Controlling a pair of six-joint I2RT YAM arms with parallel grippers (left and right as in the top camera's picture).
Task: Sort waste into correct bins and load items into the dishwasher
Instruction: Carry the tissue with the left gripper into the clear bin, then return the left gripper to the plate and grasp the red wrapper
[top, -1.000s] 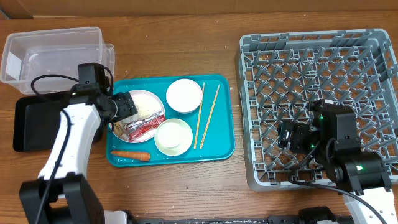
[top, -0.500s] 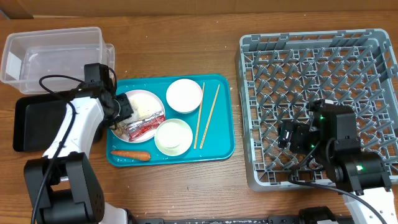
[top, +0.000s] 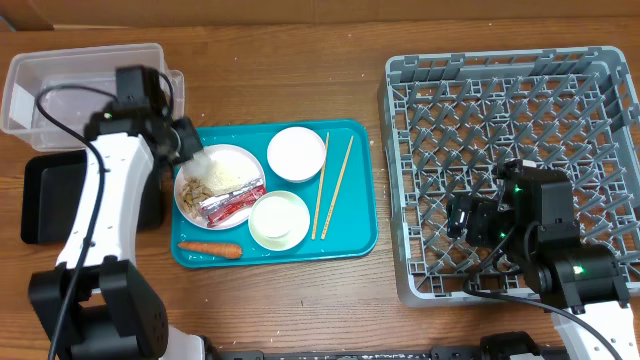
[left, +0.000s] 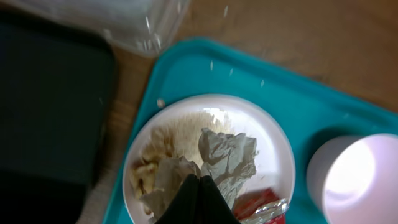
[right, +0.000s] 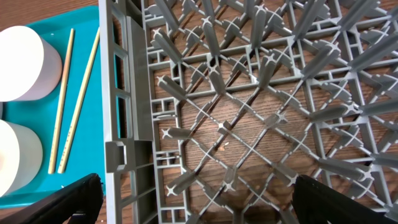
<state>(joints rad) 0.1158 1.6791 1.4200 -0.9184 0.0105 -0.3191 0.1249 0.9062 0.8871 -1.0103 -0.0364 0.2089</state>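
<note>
My left gripper (top: 190, 148) hangs over the upper left rim of the white plate (top: 222, 168). In the left wrist view it (left: 198, 194) is shut on the crumpled silvery-white paper (left: 227, 155), which hangs above the plate (left: 273, 134). Pale food crumbs (left: 148, 175) and the red wrapper (top: 232, 205) lie on the plate. The orange carrot (top: 210, 249), two white cups (top: 296, 153) (top: 279, 219) and two chopsticks (top: 323, 185) rest on the teal tray (top: 355, 235). My right gripper (right: 205, 205) stands open over the grey dish rack (top: 520, 110).
The clear tub (top: 85, 85) stands at the back left. The black tray (top: 50, 200) lies in front of it, left of the teal tray. The rack's low wall (right: 127, 124) separates my right gripper from the chopsticks (right: 62, 99).
My left gripper has shut on the crumpled paper and moved up and back-left from the plate toward the clear tub. The right arm has not moved.
</note>
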